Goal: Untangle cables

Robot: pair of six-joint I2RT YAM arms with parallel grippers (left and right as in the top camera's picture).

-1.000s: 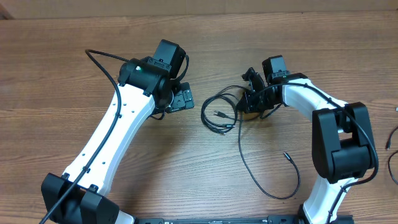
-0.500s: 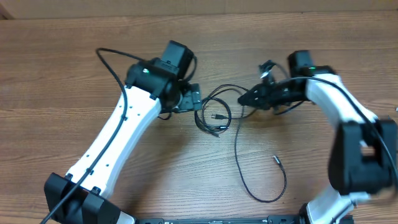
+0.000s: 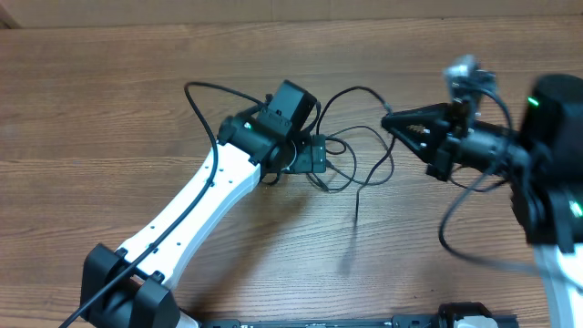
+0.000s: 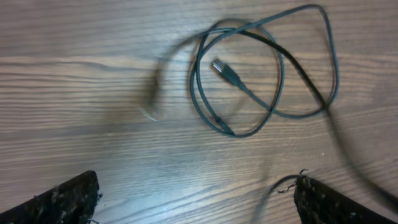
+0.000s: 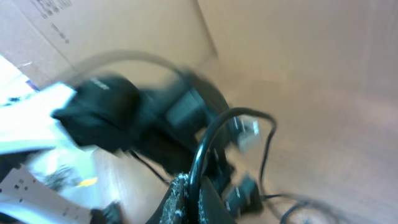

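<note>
pinching cables [image 4: 229, 73], right end effector [image 3: 392, 122], rest just beside left end effector [image 3: 318, 155]

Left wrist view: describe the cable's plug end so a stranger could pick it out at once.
On the wooden table, find the loop of thin black cable lying near the top of the view. Inside that loop a cord end points up-left, ending in a small plug. Its pale, silvery tip sets it apart from the all-dark cord around it.

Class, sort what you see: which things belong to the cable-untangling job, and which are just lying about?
Job in hand: cables; left gripper, open; right gripper, shut on the cables.
Just there: table; cardboard box.
</note>
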